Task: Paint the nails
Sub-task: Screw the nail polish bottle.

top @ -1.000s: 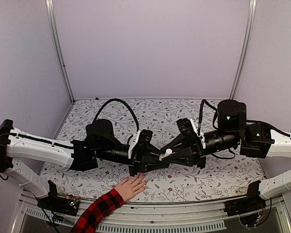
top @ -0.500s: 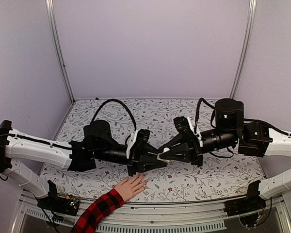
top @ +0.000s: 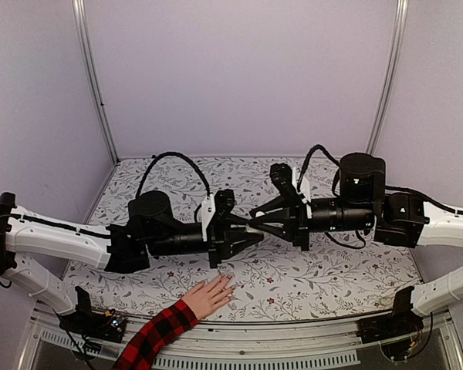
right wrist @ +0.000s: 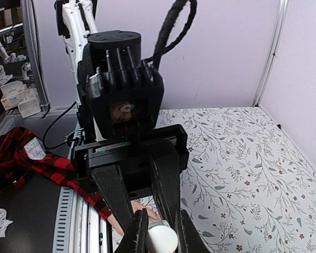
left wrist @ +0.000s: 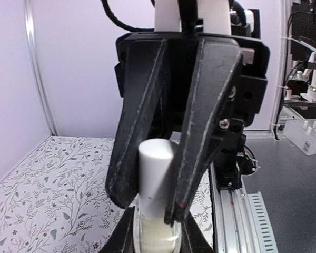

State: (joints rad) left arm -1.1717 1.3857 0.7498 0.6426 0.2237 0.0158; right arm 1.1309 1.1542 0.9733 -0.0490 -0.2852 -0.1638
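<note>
Two grippers on one small bottle here. The left gripper (left wrist: pixel 158 233) has its jaws clenched on the clear body of the bottle (left wrist: pixel 156 243), right at the bottom of its own wrist view. The right gripper (right wrist: pixel 159 233) comes in from the opposite side, jaws clamped on the white cap (left wrist: pixel 155 168). In the left wrist view you can see its long black fingers (left wrist: pixel 142 121) pinching the cap from both sides. The right wrist view shows just the round end of the cap between its fingertips.

From above, the two grippers meet nose to nose over the middle of the table (top: pixel 332 277), held up off the floral-print surface. The bottle is pretty much buried between them in that view.

The nails (top: pixel 231 277) are on a hand (top: pixel 210 297) lying flat at the near edge of the table, just on the near side of the left gripper and not touching it. The fingers are spread a bit and point up and to the right in the overhead view. The nails are tiny pale specks, so I can't tell whether there's any polish on them. A red-and-black plaid sleeve (top: pixel 158 335) runs back off the near-left edge. It also shows in the right wrist view, behind the left gripper.
</note>
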